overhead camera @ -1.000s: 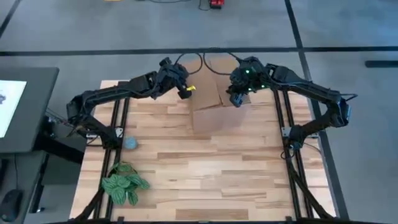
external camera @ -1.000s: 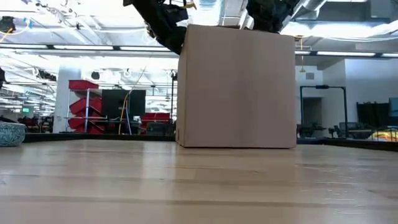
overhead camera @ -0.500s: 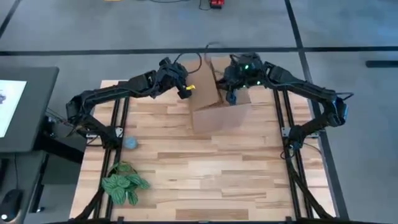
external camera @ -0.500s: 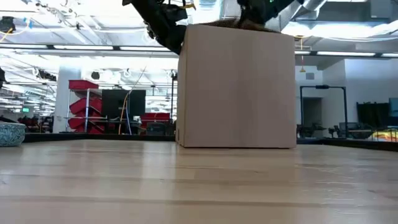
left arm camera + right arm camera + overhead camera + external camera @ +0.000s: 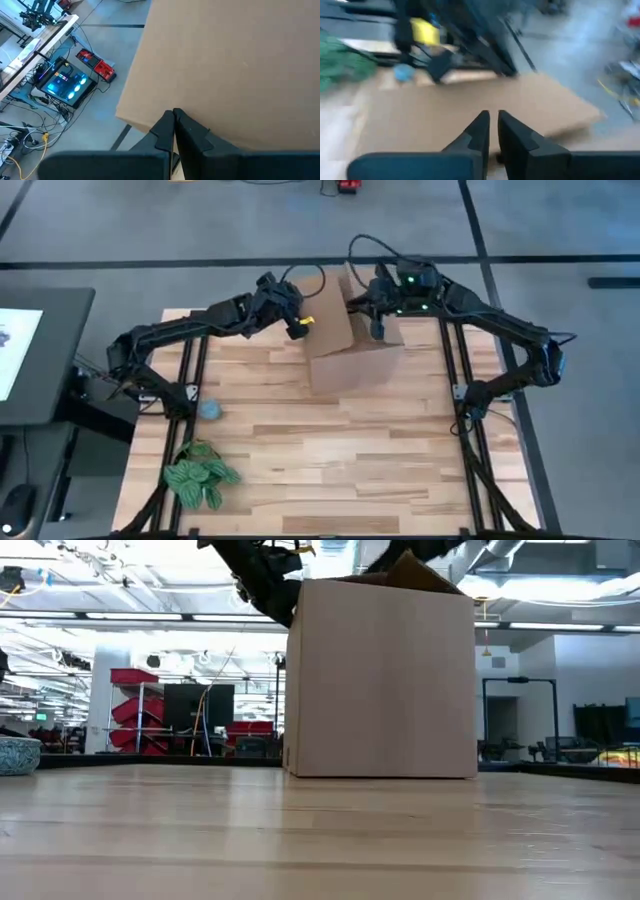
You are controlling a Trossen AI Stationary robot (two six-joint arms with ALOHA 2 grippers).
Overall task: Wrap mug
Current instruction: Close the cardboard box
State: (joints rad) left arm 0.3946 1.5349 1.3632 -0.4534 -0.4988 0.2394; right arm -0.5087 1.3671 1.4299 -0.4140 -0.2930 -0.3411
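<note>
Wooden bench [image 5: 330, 450] carries the cardboard box [image 5: 345, 350], no mug visible; left claw [image 5: 173, 131] rests shut against it, right claw [image 5: 378, 327], pressed together, should fold flaps gently inward.

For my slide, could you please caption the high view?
Both grippers, left gripper and right gripper, are at the cardboard box.

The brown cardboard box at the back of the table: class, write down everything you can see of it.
The brown cardboard box looks plain and unprinted, with flat matte walls. It stands upright on the light wooden table, near the far edge, between the two arms. One top flap is raised at an angle. The left gripper sits against its left side, its fingers shut on nothing in the wrist view. The right gripper hovers over the top. Its inside is hidden.
</note>
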